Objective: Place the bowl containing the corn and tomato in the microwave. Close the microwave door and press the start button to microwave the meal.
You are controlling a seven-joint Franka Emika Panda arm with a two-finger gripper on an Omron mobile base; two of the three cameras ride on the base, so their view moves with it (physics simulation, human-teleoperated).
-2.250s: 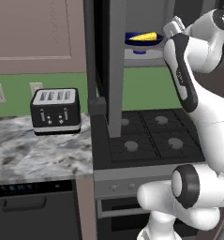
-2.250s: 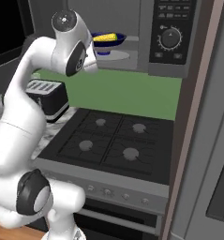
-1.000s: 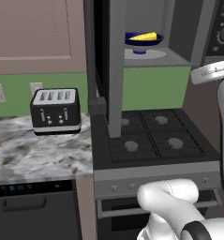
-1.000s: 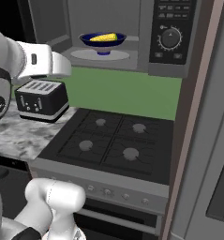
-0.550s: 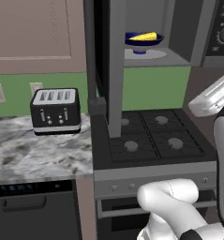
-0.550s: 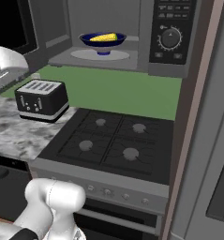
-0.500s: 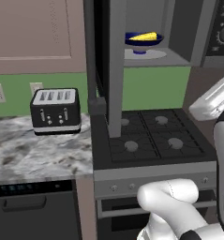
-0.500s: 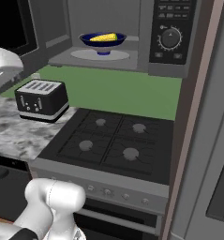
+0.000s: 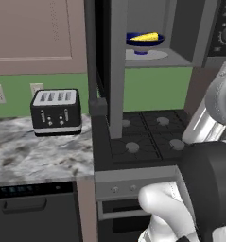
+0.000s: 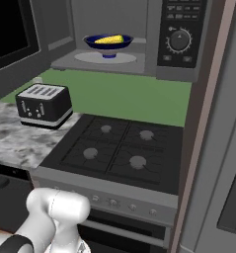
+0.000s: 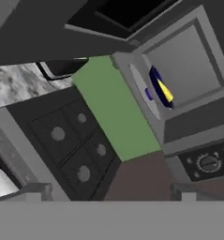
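Bowl (image 10: 108,41) w/ corn (image 10: 109,39) inside microwave (image 10: 139,34) — well apart from end effector, state unclear.

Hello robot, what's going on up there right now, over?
Bowl with corn sits on the microwave tray. Door open. Gripper state: cannot tell. Nothing blocking the door's swing.

The microwave (image 9: 180,33) sits open above the stove (image 9: 147,137), its door (image 9: 107,61) swung out to the left so the edge faces the camera. Inside, the bowl (image 9: 143,42) rests on the white tray (image 9: 147,54), with the corn (image 9: 146,37) lying across it. A black toaster (image 9: 55,112) stands on the marbled counter (image 9: 34,156) left of the stove, in front of a green wall (image 9: 152,87). The arm (image 9: 204,142) rises at lower right.
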